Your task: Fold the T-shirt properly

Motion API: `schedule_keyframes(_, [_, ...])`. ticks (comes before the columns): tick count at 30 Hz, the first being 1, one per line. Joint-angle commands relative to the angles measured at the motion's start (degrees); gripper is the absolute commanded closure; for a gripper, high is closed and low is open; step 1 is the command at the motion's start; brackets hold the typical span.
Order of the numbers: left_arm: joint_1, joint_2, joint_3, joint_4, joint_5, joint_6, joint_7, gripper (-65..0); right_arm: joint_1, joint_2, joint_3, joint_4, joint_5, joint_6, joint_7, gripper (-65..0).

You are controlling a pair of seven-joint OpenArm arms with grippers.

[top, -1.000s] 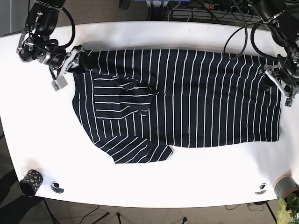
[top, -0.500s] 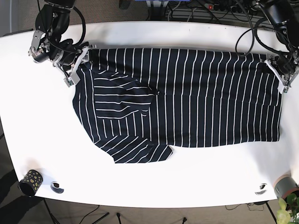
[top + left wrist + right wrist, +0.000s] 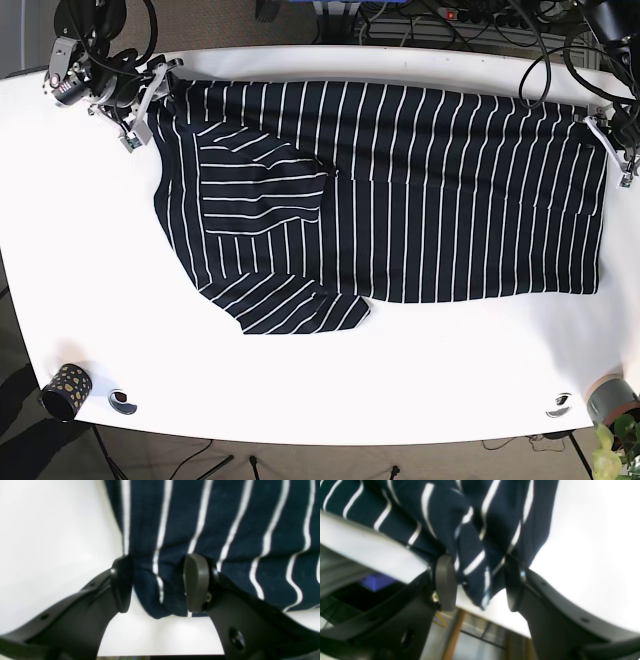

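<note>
Both hands are pinching far-edge corners of the T-shirt (image 3: 400, 200): left hand (image 3: 160, 582), right hand (image 3: 476, 582). It's lying spread on the worktop (image 3: 330, 390). Next, I'd judge: left hand letting go, right hand keeping its corner.

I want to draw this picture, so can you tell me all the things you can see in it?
T-shirt: one, dark navy with thin white stripes, spread across the table.
Table: one, white, under the shirt.
Cup: one, black with speckles, table's near left corner.
Small round objects: two, black and white, near edge, one each side.
Plant pot: one, grey with green leaves, near right corner.
Cables: several, black, behind the far edge.
Left gripper: one, black, shirt corner between its fingers.
Right gripper: one, black, bunched shirt cloth between its fingers.
</note>
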Motion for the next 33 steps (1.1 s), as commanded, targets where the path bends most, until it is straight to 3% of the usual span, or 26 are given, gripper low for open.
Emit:
schedule_keyframes(1, [-0.58, -1.01, -3.62, 4.88, 0.03, 0.14, -0.27, -29.4, -0.51, 1.10, 0.50, 5.49, 2.53, 0.03, 0.70, -27.6])
schedule_keyframes(8, [-0.67, 4.79, -10.38, 14.99, 0.03, 0.14, -0.18, -29.9, -0.16, 2.07, 1.03, 8.21, 16.33, 0.03, -0.88, -27.6])
schedule_keyframes(12, [-0.67, 6.55, -10.30, 17.54, 0.03, 0.14, 2.02, -29.9, 1.77, 1.80, 2.79, 8.04, 19.93, 0.03, -0.97, -27.6])
schedule_keyframes(23, [-0.23, 8.40, -6.34, 13.24, 0.56, 0.14, 3.07, -29.9, 17.16, -2.33, 2.44, -8.22, 15.10, 0.03, -0.53, -27.6])
schedule_keyframes(28, [-0.23, 7.78, -6.34, 9.19, 2.23, 0.14, 2.89, -29.9, 25.42, -4.53, 2.44, -15.52, 8.24, 0.03, -0.53, -27.6])
schedule_keyframes(33, [-0.14, 6.99, -6.08, 6.82, 6.10, 0.14, -0.97, -29.9, 29.73, -6.81, 2.44, -19.39, 1.47, 0.03, -0.09, -27.6])
